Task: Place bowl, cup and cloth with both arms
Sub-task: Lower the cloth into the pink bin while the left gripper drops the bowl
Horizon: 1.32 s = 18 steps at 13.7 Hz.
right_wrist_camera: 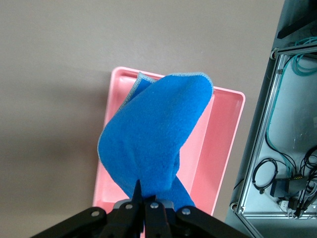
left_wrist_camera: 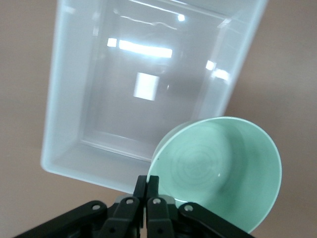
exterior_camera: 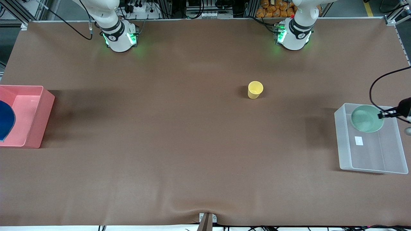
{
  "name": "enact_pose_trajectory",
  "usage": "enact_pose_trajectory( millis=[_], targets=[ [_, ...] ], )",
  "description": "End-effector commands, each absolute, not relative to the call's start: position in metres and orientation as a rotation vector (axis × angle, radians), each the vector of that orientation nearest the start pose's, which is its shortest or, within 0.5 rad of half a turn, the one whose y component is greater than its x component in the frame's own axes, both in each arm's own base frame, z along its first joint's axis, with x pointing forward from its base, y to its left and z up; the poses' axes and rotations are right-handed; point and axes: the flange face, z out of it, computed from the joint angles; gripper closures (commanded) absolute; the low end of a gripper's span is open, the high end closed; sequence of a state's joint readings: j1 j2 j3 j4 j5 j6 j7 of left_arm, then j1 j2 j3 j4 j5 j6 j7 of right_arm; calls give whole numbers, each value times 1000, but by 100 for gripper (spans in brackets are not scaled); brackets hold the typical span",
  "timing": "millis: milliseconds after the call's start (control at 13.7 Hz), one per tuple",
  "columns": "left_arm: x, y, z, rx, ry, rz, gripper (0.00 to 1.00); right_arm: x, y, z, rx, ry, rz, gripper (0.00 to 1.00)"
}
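Front view: two arms, two bins, one cup, one bowl, one cloth. One yellow cup (exterior_camera: 255, 89) stands upright on the brown table (exterior_camera: 179, 144), apart from both bins. Left gripper (left_wrist_camera: 147, 192) pinches the rim of the single mint-green bowl (left_wrist_camera: 223, 171), held over the clear bin (exterior_camera: 369, 154). Right gripper (right_wrist_camera: 146, 201) clamps the one blue cloth (right_wrist_camera: 153, 134), which hangs over the pink bin (exterior_camera: 30, 122).
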<state>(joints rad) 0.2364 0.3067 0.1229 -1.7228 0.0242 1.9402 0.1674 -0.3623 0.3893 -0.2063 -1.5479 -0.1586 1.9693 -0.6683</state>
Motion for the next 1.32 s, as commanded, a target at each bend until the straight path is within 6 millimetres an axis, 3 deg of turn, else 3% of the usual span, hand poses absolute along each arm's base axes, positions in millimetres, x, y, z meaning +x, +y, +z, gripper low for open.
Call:
enact_pose_trajectory(
  millis=[0, 146, 365, 804, 950, 1242],
  targets=[
    [599, 260, 364, -3088, -295, 123, 100, 570, -379, 413, -3310, -329, 181, 100],
    [607, 274, 338, -3109, -351, 68, 100, 567, -388, 400, -3305, -311, 205, 100],
    [613, 273, 300, -3142, -384, 73, 100, 559, -405, 380, -3292, -334, 231, 100],
    [612, 270, 264, -3174, -260, 110, 100, 520, -456, 321, -3224, -282, 352, 100],
    [607, 272, 252, -3180, -248, 145, 100, 517, -465, 301, -3226, -270, 353, 100],
    [599, 284, 234, -3191, -171, 166, 100, 510, -482, 282, -3238, -206, 270, 100]
  ],
)
